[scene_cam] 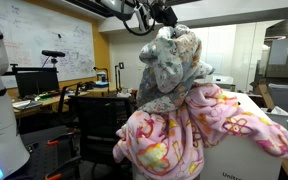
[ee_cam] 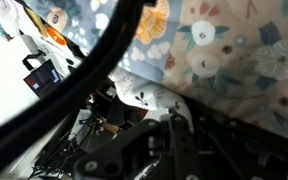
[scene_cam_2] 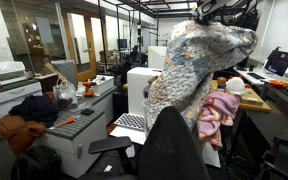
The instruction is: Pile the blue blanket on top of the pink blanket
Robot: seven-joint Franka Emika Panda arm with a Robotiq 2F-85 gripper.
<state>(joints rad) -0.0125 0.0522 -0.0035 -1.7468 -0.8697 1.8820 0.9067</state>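
Note:
The blue blanket (scene_cam: 171, 62) hangs in a tall bunch from my gripper (scene_cam: 167, 17), which is shut on its top. Its lower folds drape down against the pink blanket (scene_cam: 194, 130), a bright pink heap with yellow loops lying over a white box. From the side the blue blanket (scene_cam_2: 197, 65) hangs in front of the pink blanket (scene_cam_2: 218, 112), covering most of it. In the wrist view the blue blanket (ee_cam: 234, 50) fills the upper part, and a fold of it is pinched at the gripper (ee_cam: 149, 100).
A black office chair (scene_cam: 102, 118) stands beside the pink heap; its back (scene_cam_2: 174, 150) is close in the foreground. A white box (scene_cam_2: 142, 88) and desks with monitors (scene_cam: 36, 82) surround the spot. A wooden block (scene_cam_2: 254, 100) lies on the table behind.

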